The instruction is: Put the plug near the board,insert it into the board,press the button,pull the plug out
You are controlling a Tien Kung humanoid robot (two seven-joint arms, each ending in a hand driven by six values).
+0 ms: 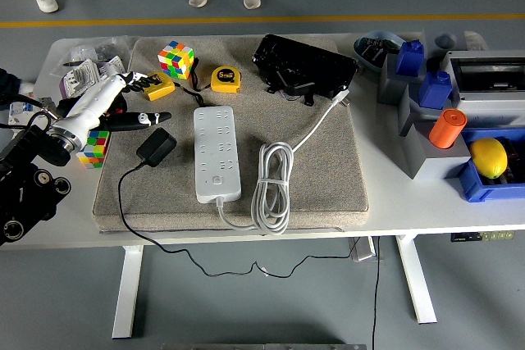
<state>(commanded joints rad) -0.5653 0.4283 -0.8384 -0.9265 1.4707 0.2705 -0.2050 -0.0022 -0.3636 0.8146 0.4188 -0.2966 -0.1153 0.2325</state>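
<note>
The black plug (pixel 156 147) lies on the beige mat (pixel 328 178), a short way left of the white power strip (pixel 216 153), and nothing holds it. Its thin black cord runs off the mat's front edge and hangs under the table. My left hand (pixel 135 100) hovers above and to the left of the plug, over the mat's left edge, with its fingers (pixel 156 116) spread and nothing in them. The strip's own white cable (pixel 273 182) lies coiled to its right. The right arm is out of view.
Behind the strip are a Rubik's cube (pixel 176 59), two yellow tape measures (pixel 225 79) and a black case (pixel 303 65). A second cube (pixel 94 147) sits under my left forearm. Blue bins, an orange cylinder (pixel 447 129) and a yellow fruit (pixel 489 157) fill the right side.
</note>
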